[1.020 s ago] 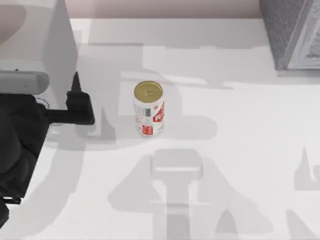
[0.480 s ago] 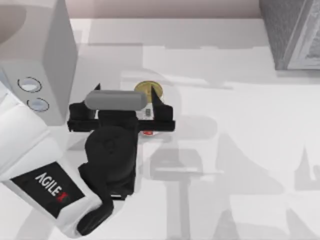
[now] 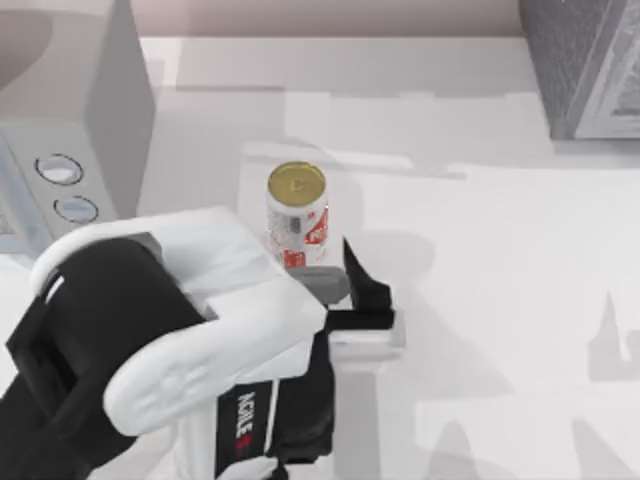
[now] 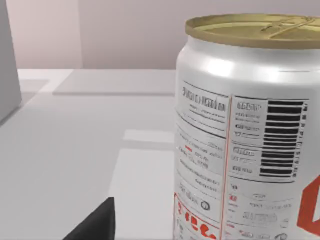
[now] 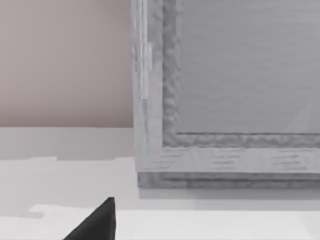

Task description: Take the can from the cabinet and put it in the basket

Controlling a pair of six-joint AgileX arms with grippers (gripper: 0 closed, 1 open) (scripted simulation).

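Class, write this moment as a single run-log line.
left gripper: beside can, not gripping | can: upright on table, outside cabinet | right gripper: facing cabinet front

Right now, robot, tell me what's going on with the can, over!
Left end effector low beside the can, not gripping it. Can upright on the table, outside the cabinet. Nothing in the way.
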